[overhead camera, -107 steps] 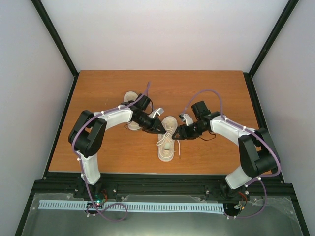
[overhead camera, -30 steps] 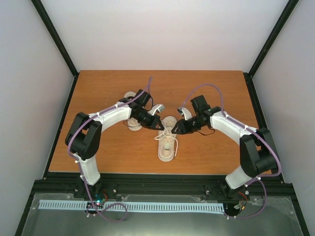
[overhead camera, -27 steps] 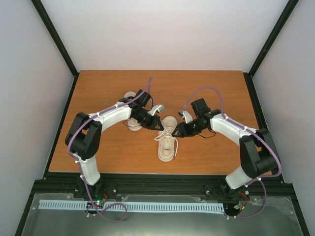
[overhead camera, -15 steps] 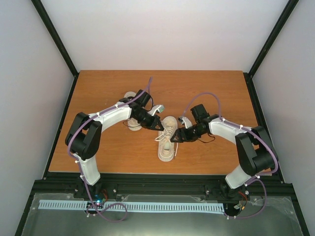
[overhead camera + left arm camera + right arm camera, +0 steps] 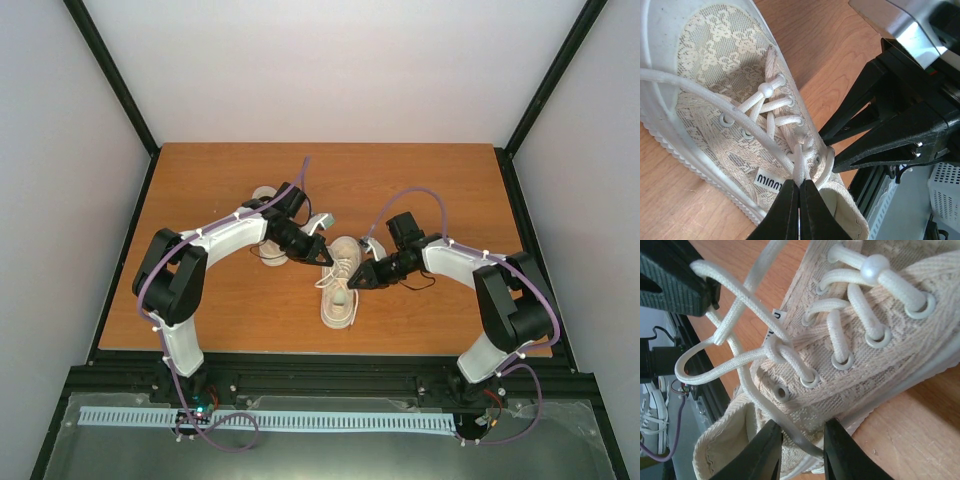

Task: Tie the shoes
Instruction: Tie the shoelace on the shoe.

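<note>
Between the left gripper [image 5: 322, 257] and the right gripper [image 5: 357, 281], seen from overhead, lay one cream low-top canvas sneaker [image 5: 338, 300] on the brown wooden bench [image 5: 430, 180]. Its heel end sat on the arm-base side of both grippers. The second cream sneaker [image 5: 263, 195] lay behind the left gripper, largely hidden beneath that arm. From that height neither gripper's hold could be made out.

The left wrist view supplied it. The left gripper's jaws were pressed together on a thin white lace [image 5: 799, 160], pinched just above the topmost eyelets. Ahead of those jaws ran the sneaker's lace-patterned upper, a small printed tongue label [image 5: 771, 183] and a round white bead [image 5: 765, 89] threaded on the lacing. To the left gripper's right, the right gripper's black fingers [image 5: 865, 125] reached in, their tips narrowly apart beside a loop of lace at the sneaker's collar.

The right wrist view showed the other side. The right gripper's jaws stood apart with one strand of lace crossing the gap, neither pad visibly pressing it. Just ahead of them the strands crossed over each other at the top eyelets, and a loose loop stretched away to the left toward the left gripper's dark finger. Beside the right gripper's left finger gaped the sneaker's open mouth, showing cream fabric lining.
</note>
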